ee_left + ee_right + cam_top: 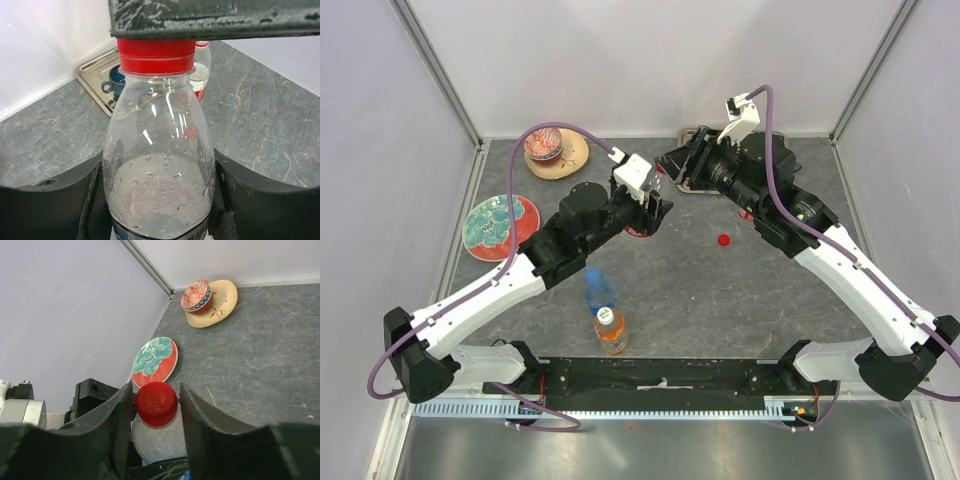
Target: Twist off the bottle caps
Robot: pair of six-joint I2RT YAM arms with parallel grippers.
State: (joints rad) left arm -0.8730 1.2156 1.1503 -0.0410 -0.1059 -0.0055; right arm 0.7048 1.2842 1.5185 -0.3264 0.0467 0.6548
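Observation:
A clear bottle (159, 165) with a red bottle cap (156, 56) is held off the table at the middle back, my left gripper (158, 197) shut on its body. From the other side my right gripper (156, 396) is closing round that red cap (156, 403), its fingers (120, 415) along both sides. From above, the two grippers meet, the left gripper (653, 207) and the right gripper (667, 170). A loose red cap (724, 239) lies on the table. A blue-tinted bottle (598, 288) and an orange bottle (611, 335) with a white cap stand near the front.
Another clear bottle with a red label (202, 67) stands behind the held one. A blue cup (116, 82) sits on a metal tray (92, 75) at the back. On the left are a red and teal plate (500, 225) and a yellow plate (570, 160) under a patterned bowl (544, 143).

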